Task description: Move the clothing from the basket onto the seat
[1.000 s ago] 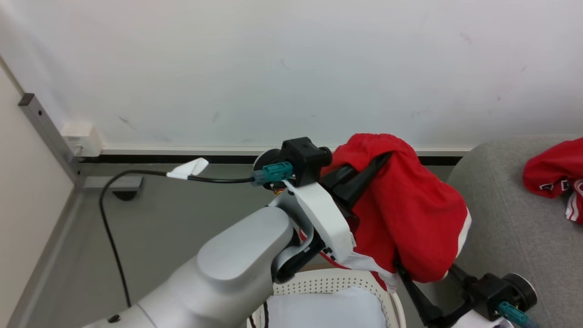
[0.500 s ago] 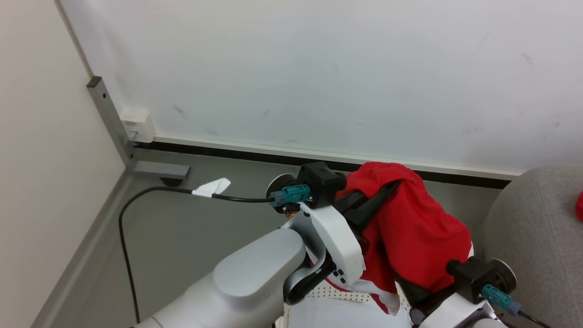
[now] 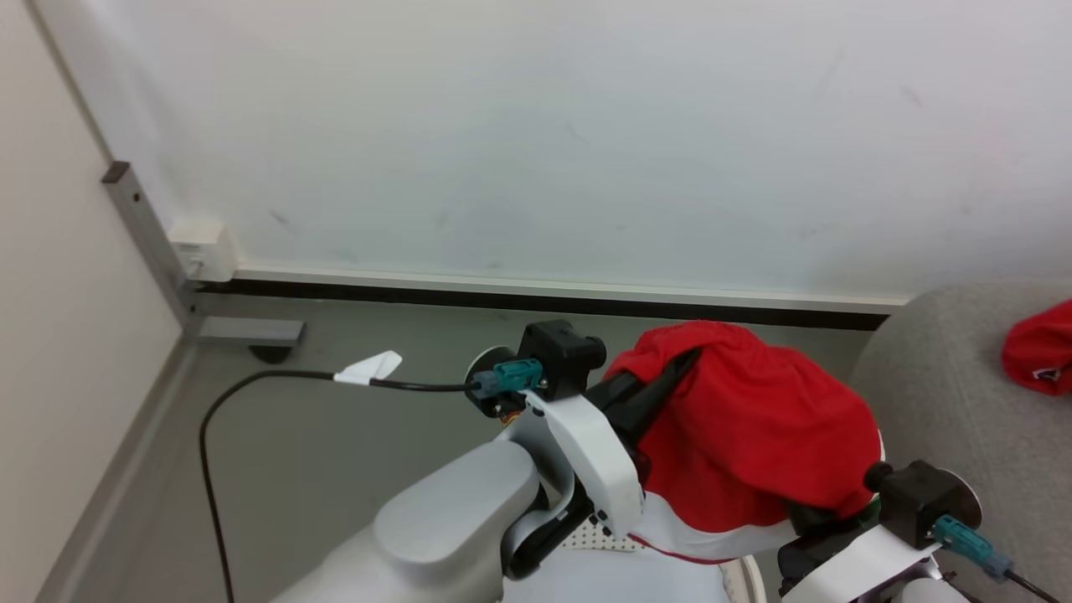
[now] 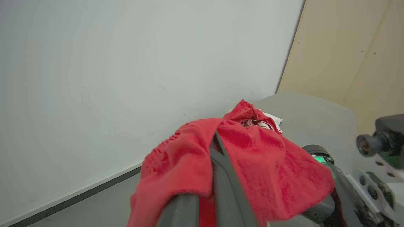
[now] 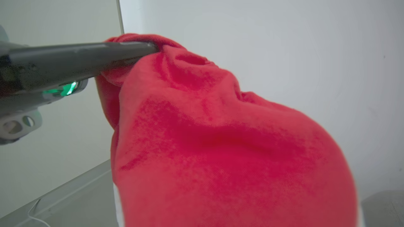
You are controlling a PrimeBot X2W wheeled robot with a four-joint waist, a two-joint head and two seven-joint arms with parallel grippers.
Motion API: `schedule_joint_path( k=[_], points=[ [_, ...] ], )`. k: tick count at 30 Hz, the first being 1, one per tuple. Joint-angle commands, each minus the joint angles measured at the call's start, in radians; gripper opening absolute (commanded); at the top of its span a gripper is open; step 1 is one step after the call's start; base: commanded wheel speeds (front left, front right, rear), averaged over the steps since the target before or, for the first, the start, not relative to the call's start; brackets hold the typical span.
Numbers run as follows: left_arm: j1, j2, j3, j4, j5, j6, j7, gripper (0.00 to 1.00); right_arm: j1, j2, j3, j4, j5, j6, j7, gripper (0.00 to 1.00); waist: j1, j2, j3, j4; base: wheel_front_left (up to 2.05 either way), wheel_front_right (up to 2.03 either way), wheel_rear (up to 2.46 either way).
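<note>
My left gripper (image 3: 674,373) is clamped on the clothing (image 3: 754,435), so I want a slow high swing onto the seat (image 3: 938,402).

Bare grey upholstery of the seat (image 3: 938,435) lies open to the right of the raised red garment (image 3: 745,435). A second red garment (image 3: 1038,360) occupies its far edge. The wall (image 3: 536,126) closes the rear, and a black cable (image 3: 293,374) crosses above the open floor (image 3: 318,452) on the left.

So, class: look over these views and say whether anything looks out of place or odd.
The red garment is bunched like a hood over the left gripper, not hanging flat. A second red garment lies crumpled on the seat. Nothing looks spilled or damaged.
</note>
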Motion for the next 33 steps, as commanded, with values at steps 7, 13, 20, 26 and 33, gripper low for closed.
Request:
schedule_joint_path(
  k=[7, 13, 20, 26, 33],
  points=[
    [0.057, 0.002, -0.008, -0.023, 0.020, 0.009, -0.003, 1.00, -0.005, 0.002, -0.077, -0.045, 0.001, -0.003, 0.000, 0.00, 0.0000, 0.0000, 0.014, -0.099, 0.00, 0.00, 0.00],
    [0.081, 0.007, -0.008, -0.047, 0.035, 0.016, -0.003, 1.00, -0.012, -0.010, -0.160, -0.083, -0.005, -0.003, 0.001, 0.00, 0.0000, 0.0000, 0.029, -0.189, 0.00, 0.00, 0.00],
    [0.098, 0.020, -0.002, -0.084, 0.055, 0.028, -0.003, 1.00, 0.011, -0.031, -0.293, -0.134, -0.027, -0.003, 0.001, 0.00, 0.0000, 0.0000, 0.045, -0.306, 0.00, 0.00, 0.00],
    [0.115, 0.035, 0.033, -0.135, 0.099, 0.048, -0.003, 1.00, 0.052, -0.052, -0.349, -0.168, -0.044, -0.002, 0.001, 0.00, 0.0000, 0.0000, 0.065, -0.403, 0.00, 0.00, 0.00],
    [0.150, 0.057, 0.077, -0.176, 0.170, 0.062, -0.003, 1.00, 0.118, -0.051, -0.394, -0.194, -0.050, -0.003, 0.001, 0.00, 0.0000, 0.0000, 0.089, -0.490, 0.00, 0.00, 0.00]
  ],
)
